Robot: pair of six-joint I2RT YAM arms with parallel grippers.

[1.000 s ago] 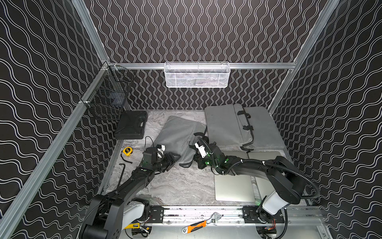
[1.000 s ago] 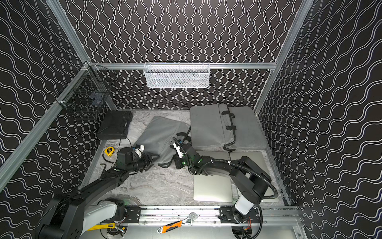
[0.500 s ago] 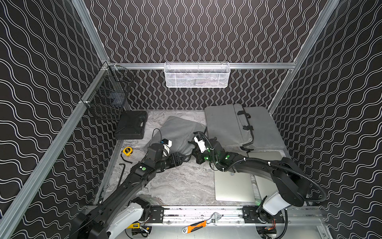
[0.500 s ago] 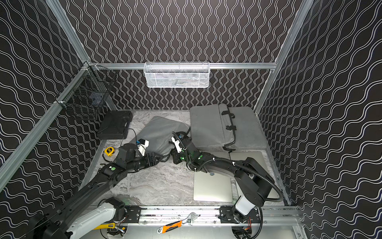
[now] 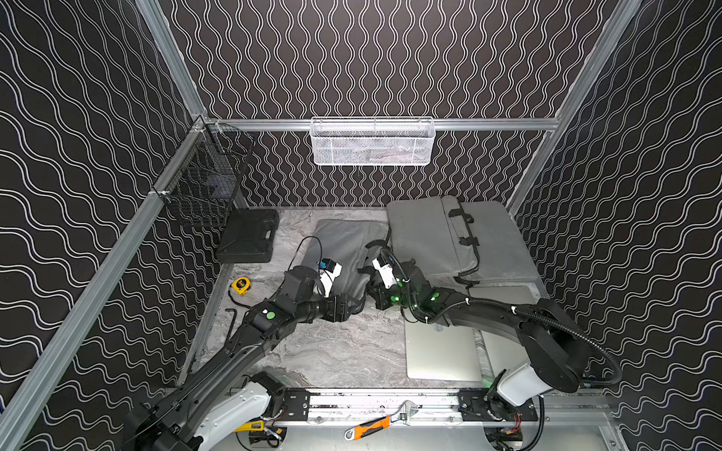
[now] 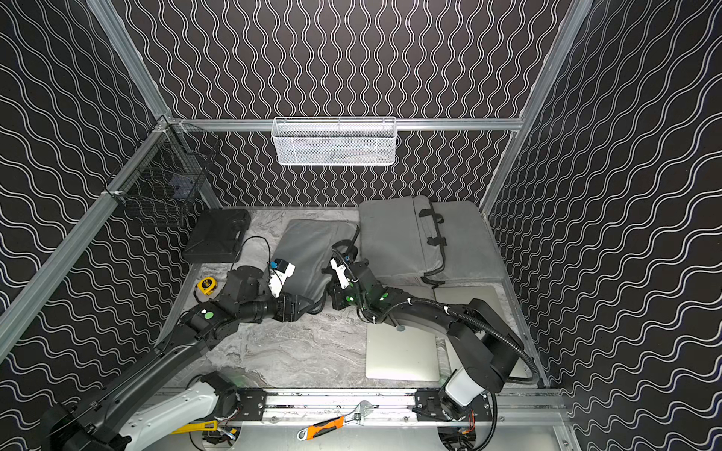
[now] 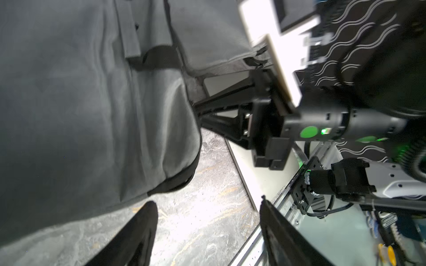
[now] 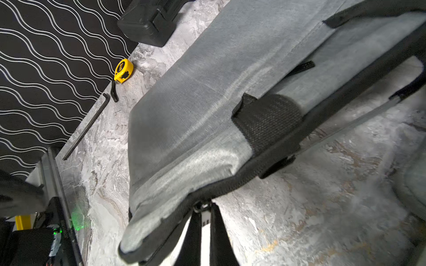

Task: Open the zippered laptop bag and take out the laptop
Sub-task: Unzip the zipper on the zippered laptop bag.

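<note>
The grey zippered laptop bag (image 5: 345,250) (image 6: 308,246) lies tilted in the middle of the table, its black zipper edge toward the arms. My right gripper (image 8: 204,213) (image 5: 371,293) is shut on the zipper pull (image 8: 201,205) at the bag's near edge. My left gripper (image 7: 207,214) (image 5: 353,306) is open just off the bag's near corner (image 7: 179,161), with only bare table between its fingers (image 7: 145,221). Two closed silver laptops (image 5: 441,351) (image 5: 506,308) lie at the front right, partly under my right arm. The inside of the bag is hidden.
A second, larger grey bag (image 5: 449,234) lies at the back right. A black case (image 5: 248,236), a yellow tape measure (image 5: 240,286) and a hex key (image 5: 230,324) are on the left. A white basket (image 5: 373,142) and a black wire basket (image 5: 203,187) hang on the walls. An orange wrench (image 5: 371,427) rests on the front rail.
My left arm has risen a little by the bag's near corner, and its jaws have spread a little. The right gripper has stayed shut at the bag's edge.
</note>
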